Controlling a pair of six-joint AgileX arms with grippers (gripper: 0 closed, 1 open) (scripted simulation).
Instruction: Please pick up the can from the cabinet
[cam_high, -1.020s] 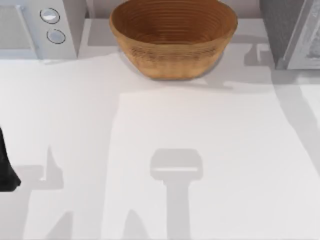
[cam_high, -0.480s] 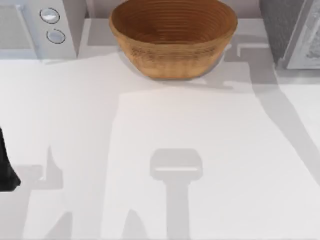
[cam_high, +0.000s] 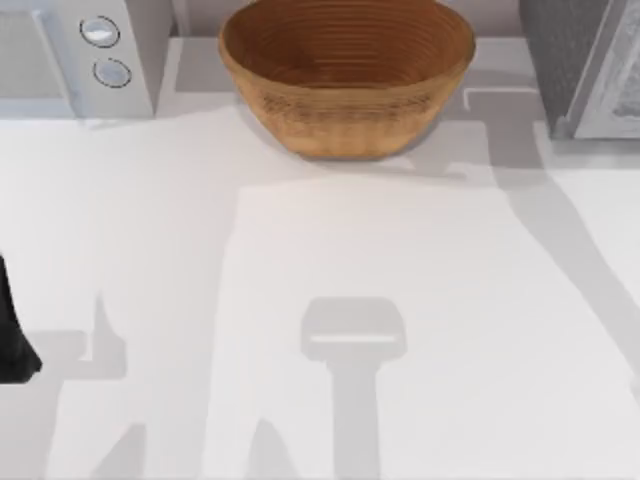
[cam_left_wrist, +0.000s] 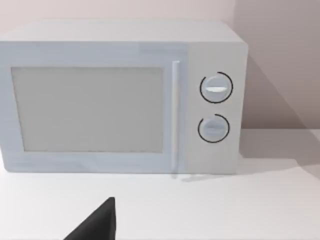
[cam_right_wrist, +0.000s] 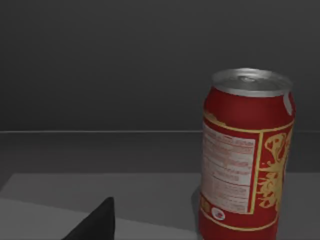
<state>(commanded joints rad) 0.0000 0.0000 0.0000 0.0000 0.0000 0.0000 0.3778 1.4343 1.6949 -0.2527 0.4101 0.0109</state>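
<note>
Upright, the can (cam_right_wrist: 246, 155) stands near my right hand (cam_right_wrist: 95, 222) — apart.

1. The can (cam_right_wrist: 246, 155) looks like metal: a dull silvery lid and a smooth red printed wall with gold patterning.
2. The basket (cam_high: 346, 75) is woven, ribbed brown wicker.
3. The microwave (cam_left_wrist: 120, 97) has a smooth, matt pale casing.
4. The bench (cam_high: 300, 260) is plain matt white.
5. The cabinet (cam_right_wrist: 125, 65) interior is flat dark grey.

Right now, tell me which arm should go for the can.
Right. Its wrist view looks straight at the red can, standing upright inside the dark cabinet. The left arm sits at the table's left edge facing the microwave, on the far side from the cabinet.
</note>
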